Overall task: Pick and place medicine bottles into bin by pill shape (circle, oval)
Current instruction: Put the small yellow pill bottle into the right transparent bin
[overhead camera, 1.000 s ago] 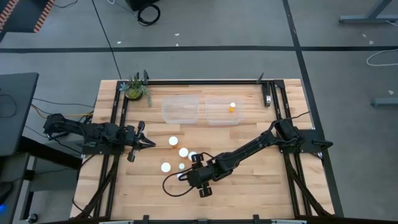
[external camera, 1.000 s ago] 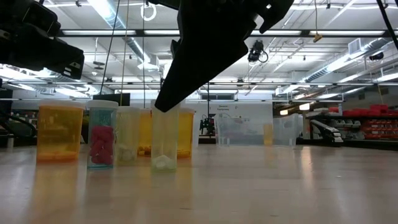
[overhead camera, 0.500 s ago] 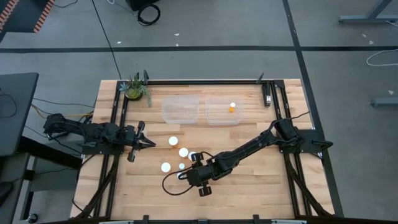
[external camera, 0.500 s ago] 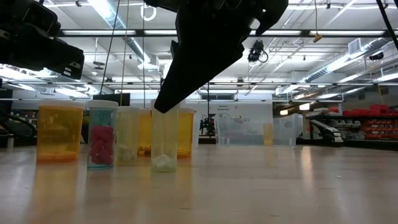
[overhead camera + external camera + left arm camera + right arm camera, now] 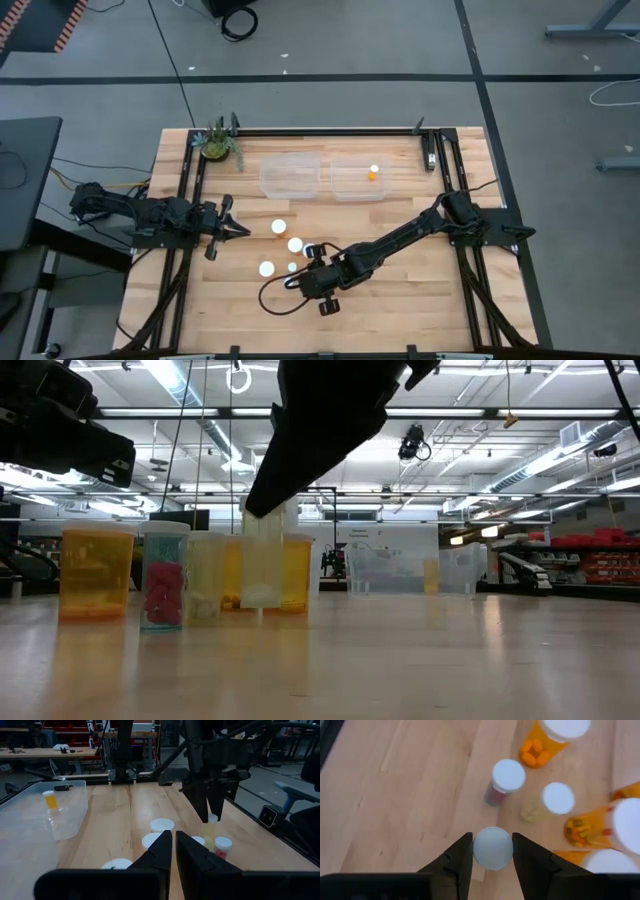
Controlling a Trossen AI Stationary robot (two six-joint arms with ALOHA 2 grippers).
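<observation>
Holding pale bottle [image 5: 262,565] aloft (white pills inside)

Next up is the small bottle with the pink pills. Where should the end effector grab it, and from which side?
Take it by the white cap, coming straight down from above. The pink-pill bottle stands upright, with a pale bottle close beside it, so a side approach looks tighter. The right end effector holds a lifted bottle; place that first.

Grey floor [image 5: 560,90], ceiling strip lights [image 5: 170,380]
</observation>
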